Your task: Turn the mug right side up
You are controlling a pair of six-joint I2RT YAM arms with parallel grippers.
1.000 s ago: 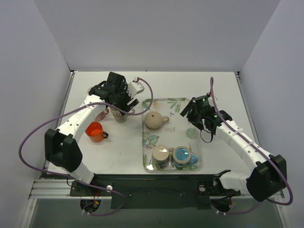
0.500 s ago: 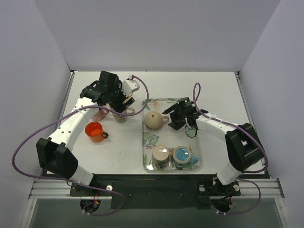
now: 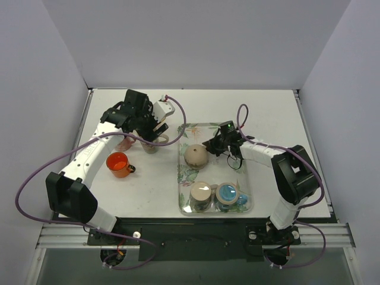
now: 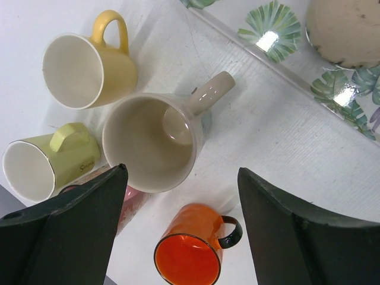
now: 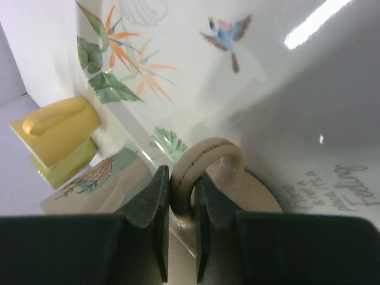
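Observation:
The mug (image 3: 195, 155) is a beige one lying bottom up on the floral tray (image 3: 240, 176); the left wrist view catches its rounded body (image 4: 347, 29) at the top right. My right gripper (image 3: 214, 146) is at the mug's right side, shut on its handle (image 5: 205, 157), which sits pinched between the two dark fingers (image 5: 148, 196). The mug's body (image 5: 261, 193) shows partly behind the fingers at the lower middle of the right wrist view. My left gripper (image 3: 153, 127) hangs open over a cluster of other mugs left of the tray, holding nothing.
Under the left gripper (image 4: 181, 172) stand a cream mug (image 4: 151, 139), a yellow mug (image 4: 89, 65), a green mug (image 4: 47, 160) and an orange mug (image 4: 193, 252). Two more cups (image 3: 200, 193) (image 3: 227, 193) sit at the tray's near end.
My right arm swung left to the beige mug and its jaws closed on the handle; the mug shifted slightly. The left arm drew back a little, then held still, staying open.

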